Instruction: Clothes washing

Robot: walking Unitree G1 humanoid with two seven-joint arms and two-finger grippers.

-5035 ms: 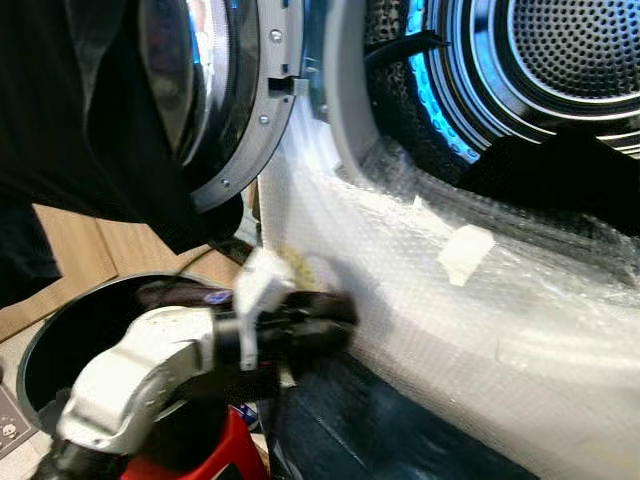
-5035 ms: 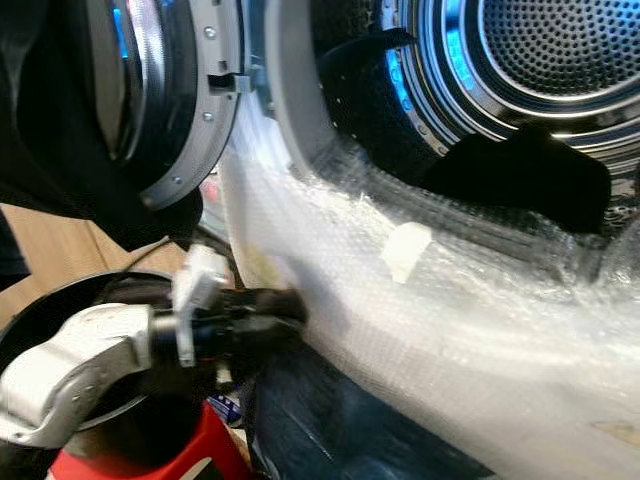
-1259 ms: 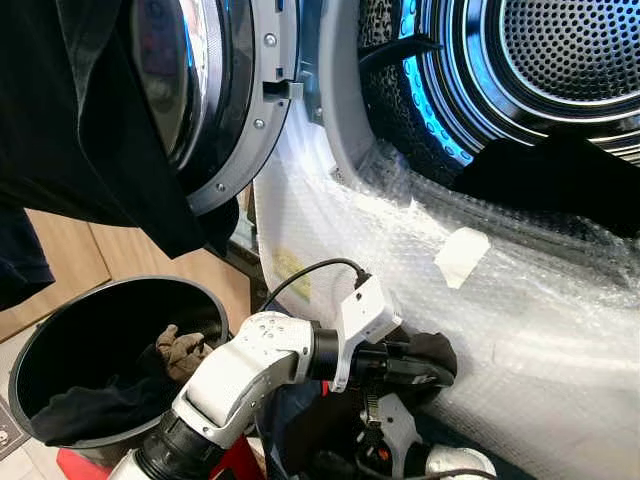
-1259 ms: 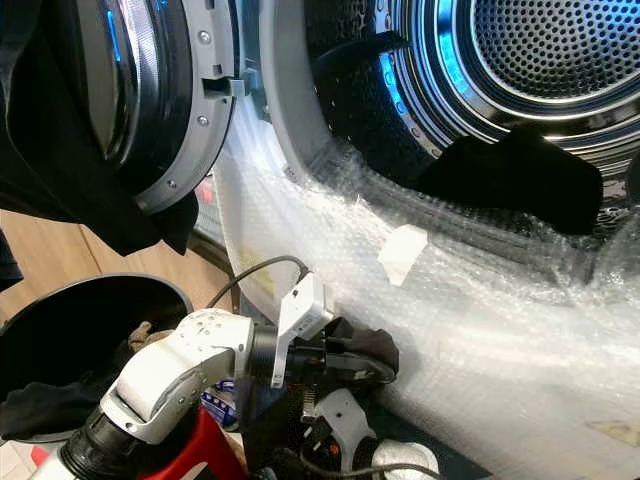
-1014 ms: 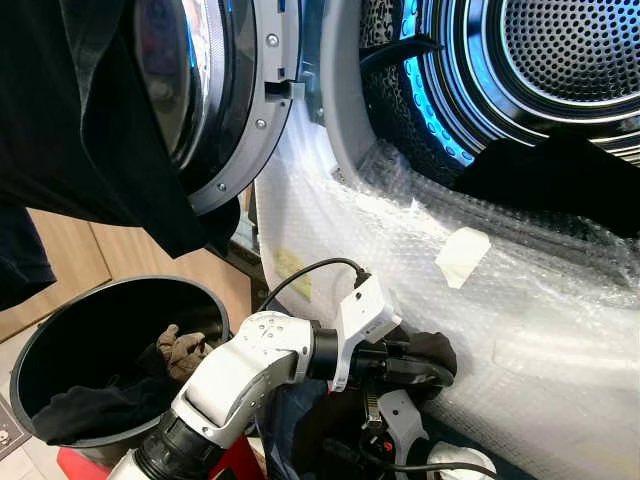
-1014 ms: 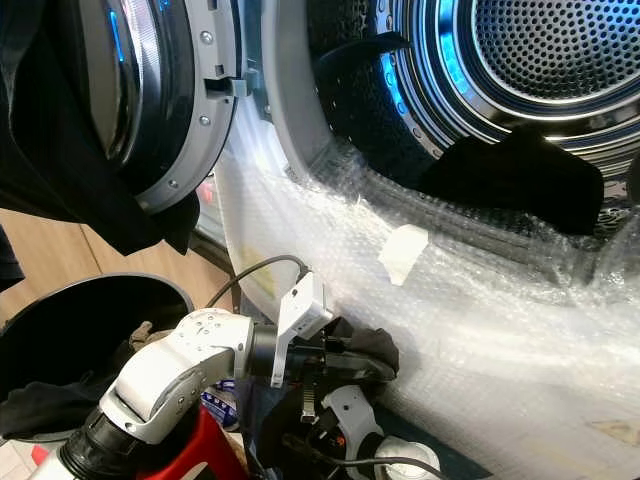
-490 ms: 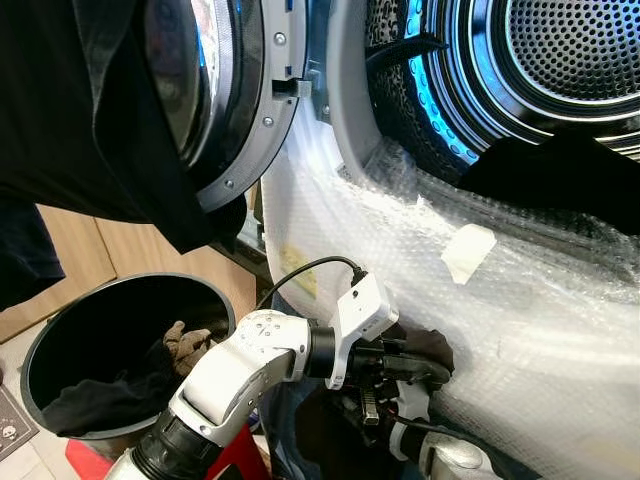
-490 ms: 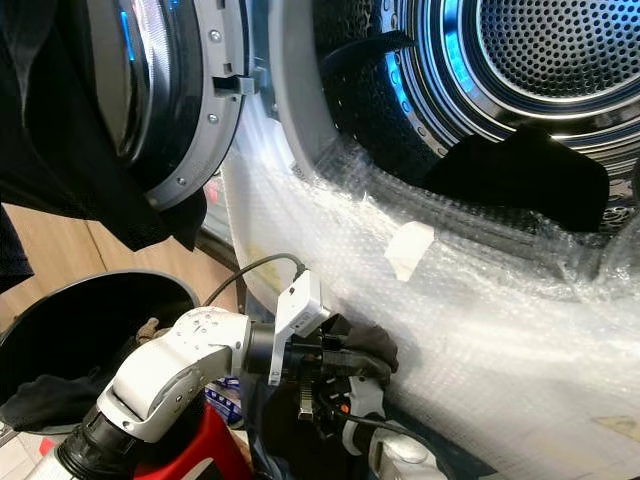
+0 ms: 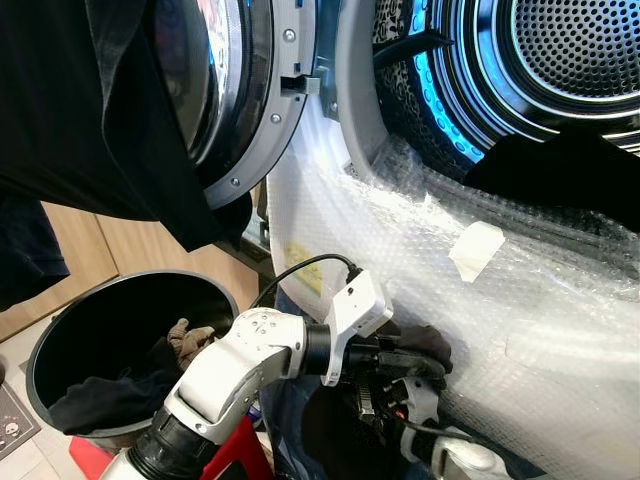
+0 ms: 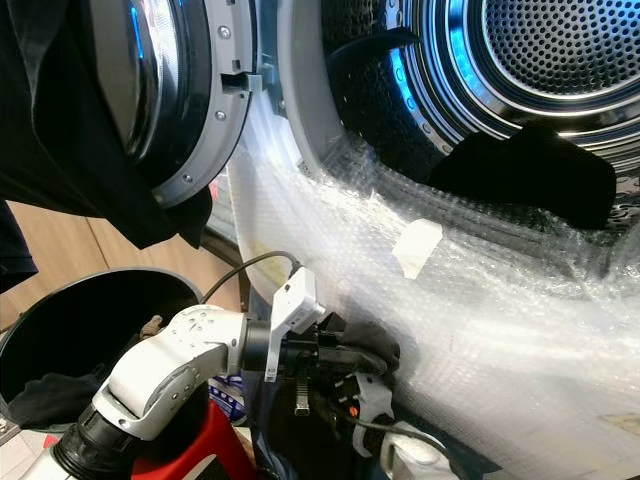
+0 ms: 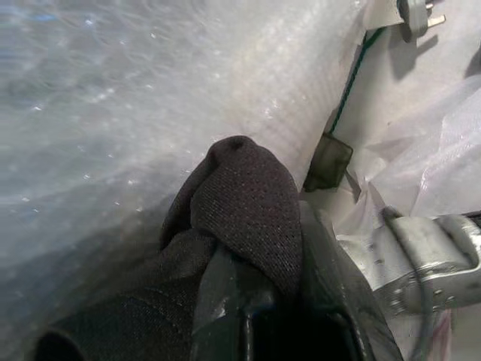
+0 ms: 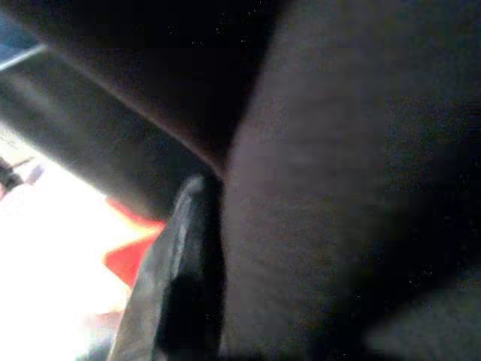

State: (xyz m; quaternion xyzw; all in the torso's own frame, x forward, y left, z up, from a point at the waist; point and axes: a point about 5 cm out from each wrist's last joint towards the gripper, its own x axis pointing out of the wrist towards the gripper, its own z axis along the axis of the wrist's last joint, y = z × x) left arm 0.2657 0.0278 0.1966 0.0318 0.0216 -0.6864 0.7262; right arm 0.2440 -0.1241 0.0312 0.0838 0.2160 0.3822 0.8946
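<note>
Gripping a dark knitted garment (image 11: 240, 203) low against the bubble-wrapped white washer front (image 9: 540, 330), your left gripper (image 9: 425, 368) is clamped; right gripper (image 10: 345, 400) apparently pinches cloth too. Both pulling risks snagging wrap.

**A laundry corner in a home**

I am crouched at a front-loading washing machine (image 9: 400, 110). Its round door (image 9: 235, 90) is swung open to my left, and the perforated steel drum (image 10: 560, 50) glows blue around its rim. Bubble wrap (image 9: 540, 300) covers the machine's front below the opening. A dark garment (image 9: 70, 110) hangs over the door. On the floor by the door stands a round black basket (image 9: 60, 340) holding dark clothes, with light wooden cabinet panels (image 9: 90, 250) behind it.
</note>
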